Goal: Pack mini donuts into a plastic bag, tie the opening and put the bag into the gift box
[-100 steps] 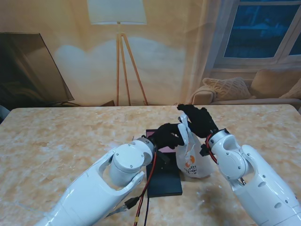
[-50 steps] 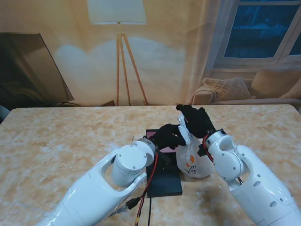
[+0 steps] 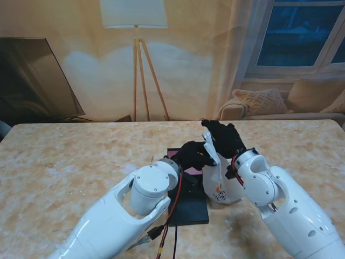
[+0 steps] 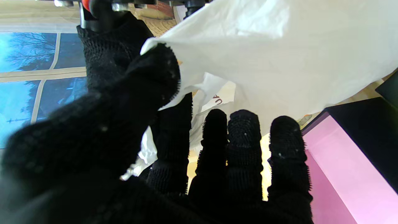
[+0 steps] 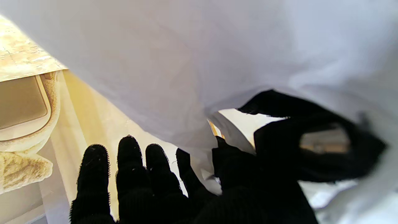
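Stand view: donuts not visible; whatever sat in the plastic bag (image 3: pixel 220 183) was hidden by the white film. Orange print on the bag's side too small to read. The bag stood on the marble table (image 3: pixel 64 162), just to the right of the black gift box (image 3: pixel 188 208), touching or nearly touching its edge; cannot tell which. The box's pink interior was mostly covered by the left hand (image 3: pixel 194 155). The bag's neck rose up between the left hand and the right hand (image 3: pixel 223 137), both black-gloved, the left partly closed on the bunched top, the right more open and pinching it.

Left wrist view: the thumb (image 4: pixel 149 81) was pressed on the edge of the bag film, pinching it against the index finger; the other three fingers stood straight and slightly apart, touching nothing visible. The film was stretched taut and smooth, with part of a printed letter showing. A pink panel of the box sat at the frame corner, cut off.

Right wrist view: the film filled most of the frame, blurred. The thumb and forefinger curled into the bag's fold, gripping it; the other fingers (image 5: pixel 130 168) were extended and loose. The bag's mouth and contents could not be made out.
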You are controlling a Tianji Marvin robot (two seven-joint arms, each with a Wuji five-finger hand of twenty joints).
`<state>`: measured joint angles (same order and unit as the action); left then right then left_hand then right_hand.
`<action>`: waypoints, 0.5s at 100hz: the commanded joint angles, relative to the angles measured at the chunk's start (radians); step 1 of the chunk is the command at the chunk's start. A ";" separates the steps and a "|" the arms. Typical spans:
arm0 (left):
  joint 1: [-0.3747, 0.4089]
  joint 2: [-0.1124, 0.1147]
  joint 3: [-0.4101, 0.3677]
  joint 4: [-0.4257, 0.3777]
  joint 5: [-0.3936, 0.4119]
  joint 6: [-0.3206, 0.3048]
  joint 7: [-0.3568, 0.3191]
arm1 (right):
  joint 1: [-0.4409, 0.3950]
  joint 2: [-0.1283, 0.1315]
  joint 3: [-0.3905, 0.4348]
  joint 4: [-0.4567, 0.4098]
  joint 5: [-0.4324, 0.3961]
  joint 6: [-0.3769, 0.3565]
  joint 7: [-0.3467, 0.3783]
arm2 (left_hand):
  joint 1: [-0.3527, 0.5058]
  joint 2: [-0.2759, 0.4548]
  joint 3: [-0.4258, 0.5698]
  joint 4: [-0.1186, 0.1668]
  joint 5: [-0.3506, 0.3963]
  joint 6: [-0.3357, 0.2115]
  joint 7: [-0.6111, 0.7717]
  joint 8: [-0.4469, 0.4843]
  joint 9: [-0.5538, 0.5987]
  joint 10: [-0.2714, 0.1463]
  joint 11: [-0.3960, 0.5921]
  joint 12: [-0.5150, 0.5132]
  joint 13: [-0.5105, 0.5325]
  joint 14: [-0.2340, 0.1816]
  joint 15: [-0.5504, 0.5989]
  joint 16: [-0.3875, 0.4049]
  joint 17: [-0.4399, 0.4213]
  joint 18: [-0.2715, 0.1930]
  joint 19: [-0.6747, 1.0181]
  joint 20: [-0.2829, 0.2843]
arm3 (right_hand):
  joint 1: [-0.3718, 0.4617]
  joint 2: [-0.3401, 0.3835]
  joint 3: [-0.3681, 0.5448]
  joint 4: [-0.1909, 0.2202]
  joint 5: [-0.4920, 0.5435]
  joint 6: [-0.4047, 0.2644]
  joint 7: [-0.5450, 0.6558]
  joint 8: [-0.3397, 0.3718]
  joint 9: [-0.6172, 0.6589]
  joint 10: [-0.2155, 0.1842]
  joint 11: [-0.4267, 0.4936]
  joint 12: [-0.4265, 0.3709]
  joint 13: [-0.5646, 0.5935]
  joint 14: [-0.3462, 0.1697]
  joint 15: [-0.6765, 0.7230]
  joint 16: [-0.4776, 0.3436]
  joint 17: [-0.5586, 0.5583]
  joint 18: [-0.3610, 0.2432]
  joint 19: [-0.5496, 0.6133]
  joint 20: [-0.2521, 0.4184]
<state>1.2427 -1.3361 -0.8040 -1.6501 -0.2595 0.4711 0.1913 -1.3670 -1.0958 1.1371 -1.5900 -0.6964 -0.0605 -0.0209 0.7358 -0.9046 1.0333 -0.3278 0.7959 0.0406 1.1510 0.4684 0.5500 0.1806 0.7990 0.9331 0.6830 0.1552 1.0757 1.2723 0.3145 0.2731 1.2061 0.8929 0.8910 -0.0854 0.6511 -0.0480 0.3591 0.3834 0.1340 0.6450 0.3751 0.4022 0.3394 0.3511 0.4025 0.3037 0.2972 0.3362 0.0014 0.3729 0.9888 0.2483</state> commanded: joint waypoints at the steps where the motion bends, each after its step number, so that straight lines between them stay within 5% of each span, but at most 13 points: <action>1: -0.005 -0.010 -0.006 -0.013 -0.005 0.001 -0.012 | -0.017 -0.006 -0.004 -0.002 -0.001 0.003 0.018 | 0.030 0.032 -0.059 0.001 -0.027 -0.137 0.048 0.042 0.003 -0.028 0.012 0.005 0.013 -0.017 0.024 -0.005 -0.008 -0.019 0.018 -0.014 | 0.009 -0.019 -0.002 0.025 -0.018 0.014 -0.014 -0.006 -0.035 0.017 0.005 0.006 -0.020 0.008 0.003 -0.003 -0.019 0.014 0.019 0.000; 22: -0.008 -0.001 -0.018 -0.012 -0.031 0.003 -0.041 | -0.031 -0.004 0.014 -0.010 0.000 -0.006 0.023 | 0.183 0.267 -0.313 0.089 -0.145 -0.034 0.043 0.246 -0.009 0.007 -0.070 -0.054 -0.017 0.033 -0.048 -0.044 -0.042 0.005 -0.022 -0.019 | 0.003 -0.022 -0.006 0.023 0.003 -0.024 0.004 0.003 -0.019 0.003 0.010 0.009 -0.003 -0.003 0.010 -0.001 -0.010 0.009 0.022 0.001; 50: -0.012 0.015 -0.028 -0.010 -0.040 -0.009 -0.086 | -0.065 0.003 0.066 -0.036 0.016 -0.032 0.057 | 0.233 0.326 -0.375 0.117 -0.180 0.021 0.005 0.326 0.117 0.024 -0.165 -0.031 0.048 0.086 -0.124 -0.134 -0.026 0.039 -0.042 -0.030 | -0.016 -0.020 -0.092 0.007 0.043 -0.074 0.043 0.029 0.025 -0.024 0.016 0.012 0.034 -0.022 0.024 0.005 0.031 -0.003 0.027 0.007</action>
<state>1.2360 -1.3223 -0.8273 -1.6495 -0.2992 0.4675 0.1247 -1.4123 -1.0948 1.1961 -1.6146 -0.6878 -0.0849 0.0147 0.9510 -0.5996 0.6905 -0.2260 0.6495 0.0863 1.1708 0.7834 0.6376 0.2096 0.6520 0.8974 0.6965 0.2321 0.9676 1.1647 0.2781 0.3017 1.1647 0.8812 0.8908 -0.0995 0.5798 -0.0480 0.3852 0.3334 0.1712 0.6628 0.3865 0.3970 0.3530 0.3511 0.4165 0.2984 0.3122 0.3362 0.0297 0.3791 0.9989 0.2483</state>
